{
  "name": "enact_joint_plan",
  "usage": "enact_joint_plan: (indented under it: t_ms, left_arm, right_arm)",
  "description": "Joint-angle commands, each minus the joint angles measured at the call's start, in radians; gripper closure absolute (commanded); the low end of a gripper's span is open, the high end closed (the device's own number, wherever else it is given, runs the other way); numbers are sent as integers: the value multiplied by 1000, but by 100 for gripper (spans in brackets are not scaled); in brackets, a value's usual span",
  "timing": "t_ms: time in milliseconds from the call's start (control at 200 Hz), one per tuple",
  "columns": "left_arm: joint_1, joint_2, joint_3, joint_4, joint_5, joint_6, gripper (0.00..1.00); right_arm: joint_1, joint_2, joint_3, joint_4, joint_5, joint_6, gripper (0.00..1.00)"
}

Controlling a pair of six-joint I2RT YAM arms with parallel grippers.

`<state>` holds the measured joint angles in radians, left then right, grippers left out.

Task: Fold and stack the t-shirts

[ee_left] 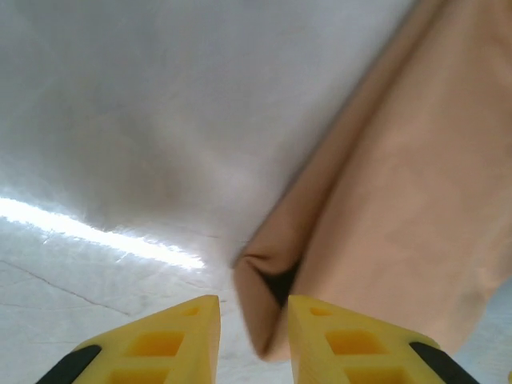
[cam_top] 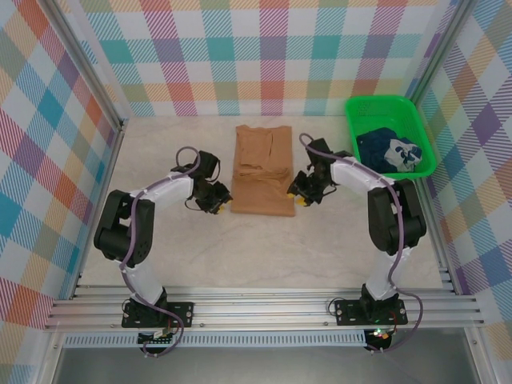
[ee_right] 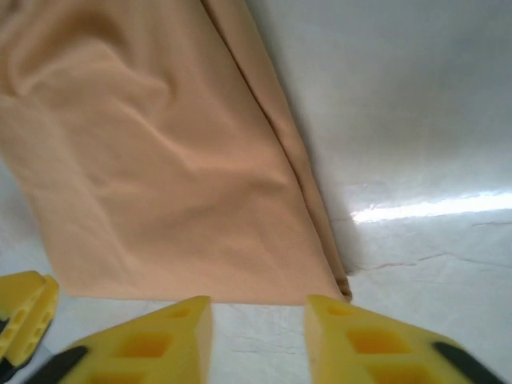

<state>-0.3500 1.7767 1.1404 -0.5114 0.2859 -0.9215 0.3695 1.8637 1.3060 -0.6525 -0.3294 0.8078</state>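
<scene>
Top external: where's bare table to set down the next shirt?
Free: table strip between tan t-shirt and arm bases; far-left corner beside the wall. Crowded: left gripper and right gripper flank the shirt's near corners; navy t-shirt lies in the green basket.

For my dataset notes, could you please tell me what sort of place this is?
Probably a robot test cell: plaid backdrop walls, an aluminium rail frame, and a tan t-shirt laid out.

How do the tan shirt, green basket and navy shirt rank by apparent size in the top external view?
1. Green basket and tan shirt: roughly alike in area, too close to rank.
2. Navy shirt: clearly smallest, bunched inside the basket.
</scene>
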Motion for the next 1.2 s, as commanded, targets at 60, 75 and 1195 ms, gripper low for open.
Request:
enact_joint_plan:
  t_ms: [60,75,1195]
  left_arm:
    - [2,31,23,86,36,-40,78]
    - [2,35,31,89,30,-39,79]
    - [30,278,582,-72,-151,101,88]
  right_arm:
    - [31,62,69,141,-40,64,88]
    - [33,78,87,140,-43,66,88]
    - [-104,393,410,74,-66,159,85]
